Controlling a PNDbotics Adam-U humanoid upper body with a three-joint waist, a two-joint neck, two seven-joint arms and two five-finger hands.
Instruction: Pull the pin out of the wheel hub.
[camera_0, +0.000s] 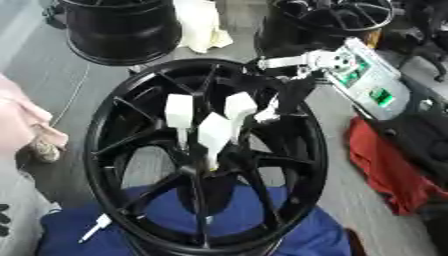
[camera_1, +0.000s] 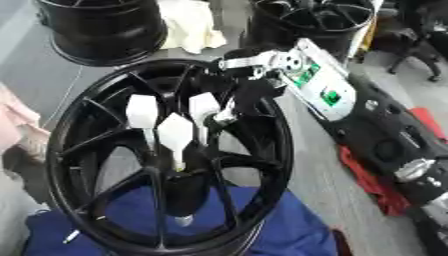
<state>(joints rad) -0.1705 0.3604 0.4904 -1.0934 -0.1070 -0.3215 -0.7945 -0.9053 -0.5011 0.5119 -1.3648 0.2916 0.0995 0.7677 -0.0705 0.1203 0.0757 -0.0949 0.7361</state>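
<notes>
Blue cloth (camera_0: 254, 225) lies closest to you at the bottom of the view, and the black wheel hub (camera_0: 114, 125) stands on it, tilted on its rim with the spokes facing you. Three white pins stick out of the hub's centre: one on the left (camera_0: 178, 113), one in the middle and lowest (camera_0: 214, 134), and one on the right (camera_0: 239, 106). They sit close together, each with a wide white head on a thinner stem that runs down toward the centre.

Your right hand (camera_0: 278, 102) comes in from the upper right, over the rim, on a black arm with a silver bracket and a green-lit panel (camera_0: 363, 75) on the forearm. Its dark fingers (camera_1: 241, 102) are curled down inside the wheel, just beside the right pin, with a white tip (camera_0: 265, 115) showing at them. You cannot tell from either view whether the fingers actually close on that pin or only touch it.

A small white piece (camera_0: 96, 226) lies on the cloth at the lower left, outside the rim. Red fabric (camera_0: 385, 165) lies on the floor to the right, and two more black wheels (camera_0: 122, 30) stand behind.
</notes>
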